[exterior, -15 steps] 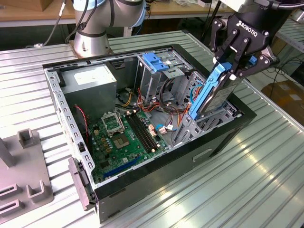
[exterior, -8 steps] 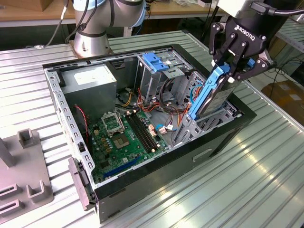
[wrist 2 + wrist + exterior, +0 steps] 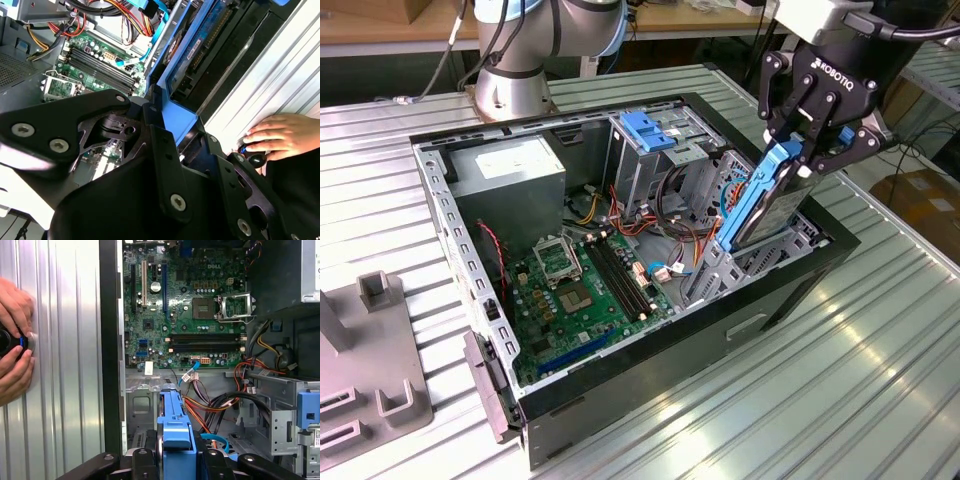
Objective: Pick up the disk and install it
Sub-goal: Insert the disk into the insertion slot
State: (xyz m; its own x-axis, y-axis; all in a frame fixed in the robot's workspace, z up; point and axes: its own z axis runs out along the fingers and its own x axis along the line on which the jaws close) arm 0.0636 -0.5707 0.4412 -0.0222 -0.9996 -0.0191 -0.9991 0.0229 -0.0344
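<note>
The disk (image 3: 775, 212) is a grey drive in a light-blue rail frame. It hangs steeply tilted over the end of the open computer case (image 3: 790, 290) on the exterior view's right. My gripper (image 3: 807, 150) is shut on the disk's upper end. Its lower end dips into the case beside a metal bay (image 3: 715, 270); whether it touches the bay I cannot tell. In the first wrist view the blue rail end (image 3: 176, 427) sits between my black fingers (image 3: 142, 460). In the second wrist view the disk (image 3: 202, 47) slants away from my gripper (image 3: 167, 127) toward the case wall.
Inside the case lie a green motherboard (image 3: 575, 285), a grey power-supply box (image 3: 510, 170), an upright metal cage with a blue top (image 3: 650, 130) and loose cables (image 3: 670, 205). A person's hand (image 3: 280, 134) rests on a black knob on the ribbed table. A grey fixture (image 3: 375, 390) stands at the exterior view's left.
</note>
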